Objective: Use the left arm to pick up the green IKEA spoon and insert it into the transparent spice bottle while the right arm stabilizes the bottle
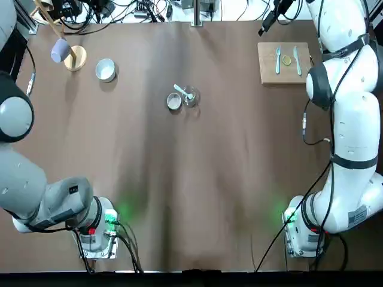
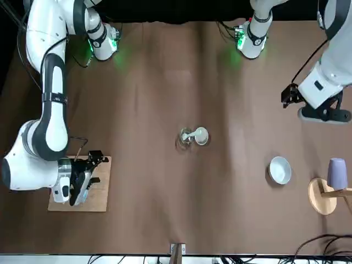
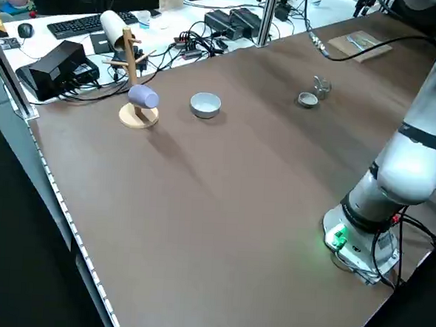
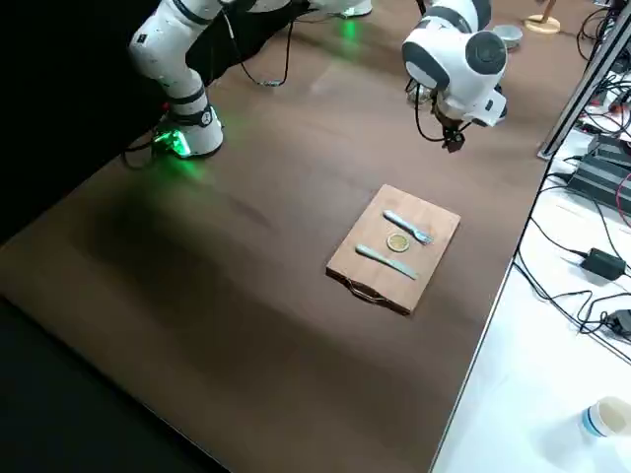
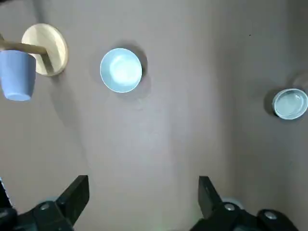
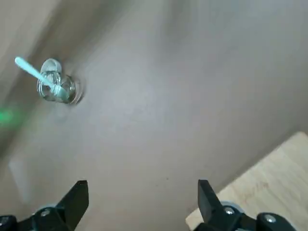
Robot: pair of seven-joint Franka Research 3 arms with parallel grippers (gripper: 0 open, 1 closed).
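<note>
Spoon (image 1: 183, 91) inside bottle (image 1: 190, 97), no legible writing

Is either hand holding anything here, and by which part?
Nothing is held. Left hand and right hand are open and empty; the green spoon stands in the spice bottle.

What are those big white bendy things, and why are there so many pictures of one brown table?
Those are two robot arms. Each ends in a gripper, a hand with two fingers. The pictures show one moment from six cameras: one overhead, one across the table, one at each side, and one on each wrist.

In the middle stands a small clear spice bottle with a pale green spoon leaning in it, and a grey cap beside it. There is also a white bowl, a blue cup on a wooden stand, and a wooden board with a teal fork and knife.

The left gripper and right gripper are both open and hold nothing.
</note>
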